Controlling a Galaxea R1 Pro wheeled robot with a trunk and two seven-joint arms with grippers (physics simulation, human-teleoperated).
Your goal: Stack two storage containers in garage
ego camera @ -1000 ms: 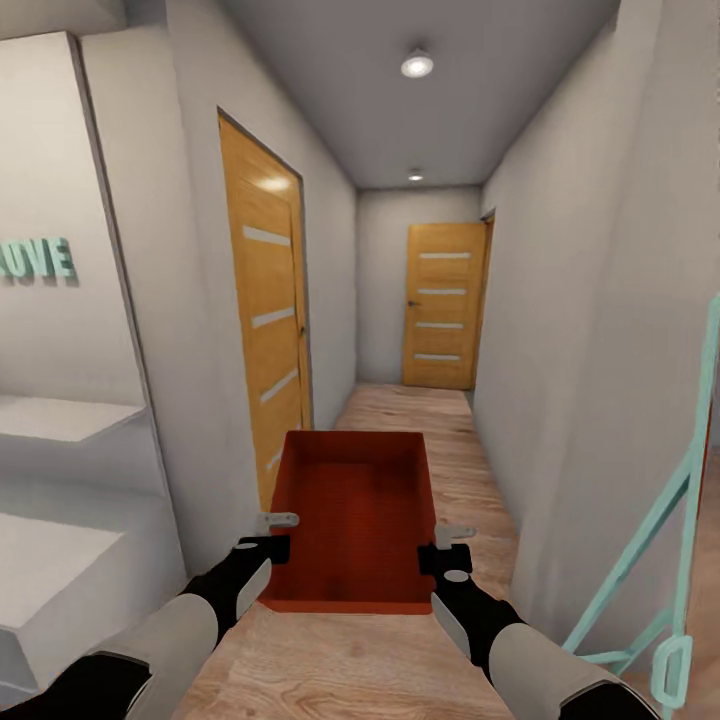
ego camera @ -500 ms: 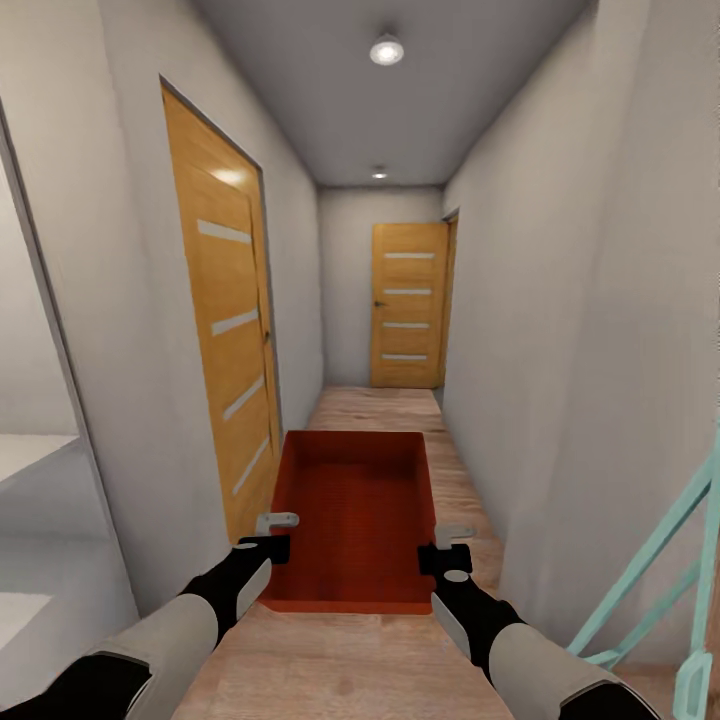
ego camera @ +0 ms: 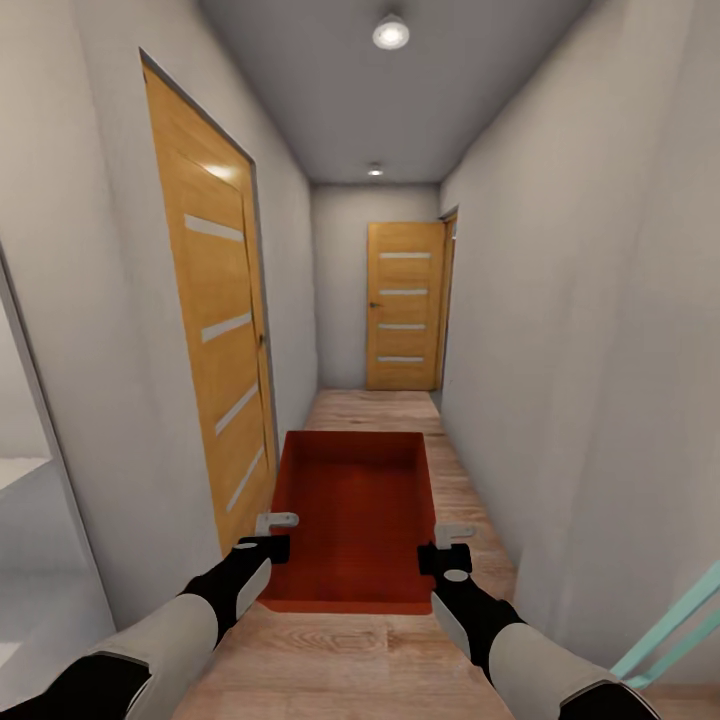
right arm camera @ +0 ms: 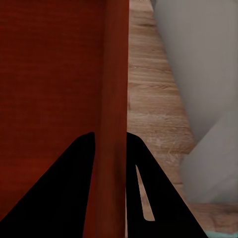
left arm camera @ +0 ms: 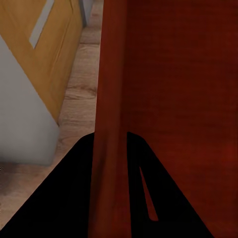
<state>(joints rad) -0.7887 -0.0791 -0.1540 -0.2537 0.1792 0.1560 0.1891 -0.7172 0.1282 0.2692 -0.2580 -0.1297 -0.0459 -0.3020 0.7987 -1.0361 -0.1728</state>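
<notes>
Occupying the lower centre of the head view: one red-orange storage container (ego camera: pixel 352 520), open-topped, rectangular, long axis running away from the camera, held level above the pale wood plank floor (ego camera: pixel 350 650). Interior bare, faintly textured base.

Left gripper (ego camera: pixel 268 535): clamped on the container's left long wall near the front corner; in the left wrist view that wall (left arm camera: pixel 110 124) passes between the two dark fingers (left arm camera: pixel 64 198). Right gripper (ego camera: pixel 448 545): clamped likewise on the right long wall, seen in the right wrist view as a red edge (right arm camera: pixel 115 109) running between the fingers (right arm camera: pixel 158 198). Both forearms enter from the lower corners, black at the wrist, pale grey above.

Surroundings: narrow grey-walled hallway. Orange wooden door (ego camera: pixel 212 330) with pale horizontal insets, left wall, just beside the container. Second orange door (ego camera: pixel 405 305), same pattern, at the far end, centre frame. Two round ceiling lights (ego camera: pixel 391 32), upper centre. Teal frame piece (ego camera: pixel 672 632), lower right corner.
</notes>
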